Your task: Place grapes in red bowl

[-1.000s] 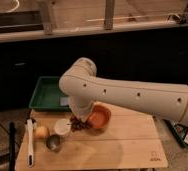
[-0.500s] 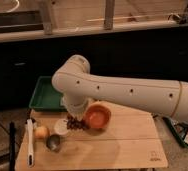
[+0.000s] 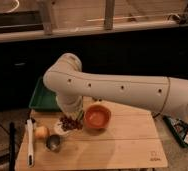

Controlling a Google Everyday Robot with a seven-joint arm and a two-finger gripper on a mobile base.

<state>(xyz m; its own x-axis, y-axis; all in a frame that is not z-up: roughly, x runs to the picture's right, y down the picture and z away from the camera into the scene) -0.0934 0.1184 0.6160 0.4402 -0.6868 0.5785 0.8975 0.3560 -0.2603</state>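
The grapes, a small dark reddish-purple bunch, hang from my gripper over a white cup at the left of the wooden table, just left of the red bowl. The bowl is round, orange-red and holds nothing that I can see. My white arm reaches in from the right, and its elbow hangs above the table's back left. My gripper points down under the elbow, right above the grapes and beside the bowl's left rim. The arm hides most of it. The gripper holds the grapes.
A green tray stands at the back left. A yellowish round fruit, a small metal cup and a white-handled tool lie at the front left. A green tray with things in it lies off the table's right.
My arm's elbow has swung to the left, uncovering more of the red bowl. The gripper end and the grapes have shifted slightly left, away from the bowl.
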